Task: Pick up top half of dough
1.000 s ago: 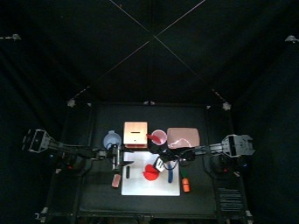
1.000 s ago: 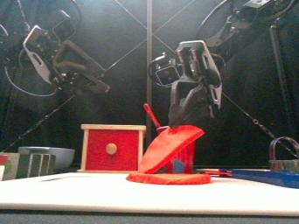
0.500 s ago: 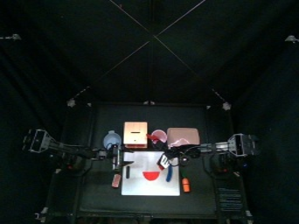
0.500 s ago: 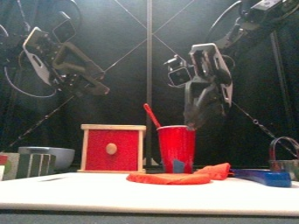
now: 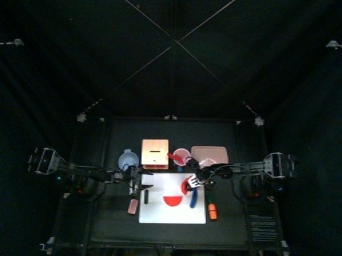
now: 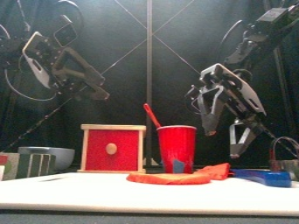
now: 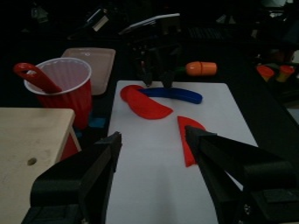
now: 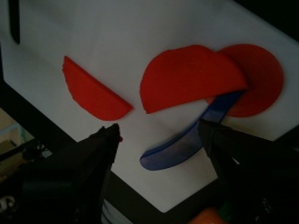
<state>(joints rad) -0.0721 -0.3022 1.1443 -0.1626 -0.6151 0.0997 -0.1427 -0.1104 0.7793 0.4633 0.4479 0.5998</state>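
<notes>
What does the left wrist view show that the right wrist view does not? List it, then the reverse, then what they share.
Only the left wrist view: the red cup with its spoon, the wooden box, the pink tray, an orange object, and the right pincer open above the board.
Only the right wrist view: the handle slot in the board.
Both: the white board, the blue tool, the larger dough piece, the half-round dough piece and a round red shape partly under the larger piece; I cannot tell what that shape is.
</notes>
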